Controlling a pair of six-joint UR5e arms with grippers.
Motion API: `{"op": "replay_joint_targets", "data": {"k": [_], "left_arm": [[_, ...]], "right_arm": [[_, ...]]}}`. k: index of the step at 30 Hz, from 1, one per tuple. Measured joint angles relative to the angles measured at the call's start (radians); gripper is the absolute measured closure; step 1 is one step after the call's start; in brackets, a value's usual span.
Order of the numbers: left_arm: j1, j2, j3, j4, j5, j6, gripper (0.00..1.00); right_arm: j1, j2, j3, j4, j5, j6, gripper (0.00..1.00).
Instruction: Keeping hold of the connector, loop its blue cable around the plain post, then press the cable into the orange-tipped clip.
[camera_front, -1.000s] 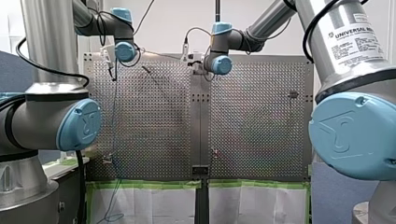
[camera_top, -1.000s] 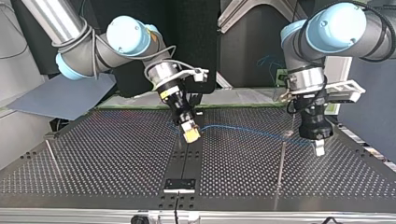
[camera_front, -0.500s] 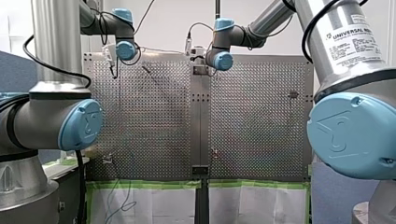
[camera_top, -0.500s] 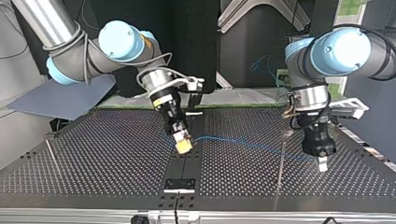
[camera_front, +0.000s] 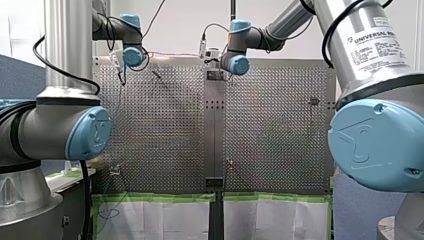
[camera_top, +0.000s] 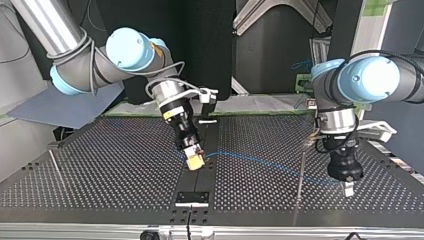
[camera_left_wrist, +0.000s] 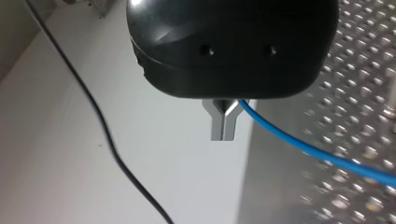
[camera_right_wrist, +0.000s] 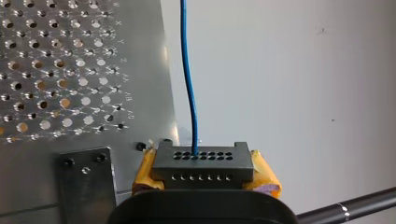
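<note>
At the top view's left, my right gripper (camera_top: 194, 161) is pinching the little black plastic connector (camera_right_wrist: 203, 163) between its yellow pads (camera_right_wrist: 145, 173), over the shiny holey metal table (camera_top: 100, 170). The thin blue cable (camera_top: 260, 161) is running right to my left gripper (camera_top: 348, 189), whose metal fingers (camera_left_wrist: 223, 126) are pressing together around it.

A perforated metal worktop (camera_top: 115, 170) carries a small black plate (camera_top: 192, 198) on its centre strip; green tape (camera_front: 155, 198) borders white sheets (camera_front: 160, 220) along one edge.
</note>
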Motion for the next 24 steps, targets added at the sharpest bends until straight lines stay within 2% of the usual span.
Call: {"op": "replay_joint_targets", "data": {"k": [4,10,24], "left_arm": [[0.015,-0.029,0.003,0.008,0.012,-0.007,1.00],[0.037,-0.059,0.004,0.019,0.028,-0.010,1.00],[0.059,-0.109,0.007,0.027,0.058,-0.012,1.00]], "right_arm": [[0.005,0.039,-0.035,0.016,0.001,0.000,1.00],[0.007,0.094,-0.063,0.016,0.002,0.000,1.00],[0.005,0.135,-0.068,-0.002,0.005,0.000,1.00]]}}
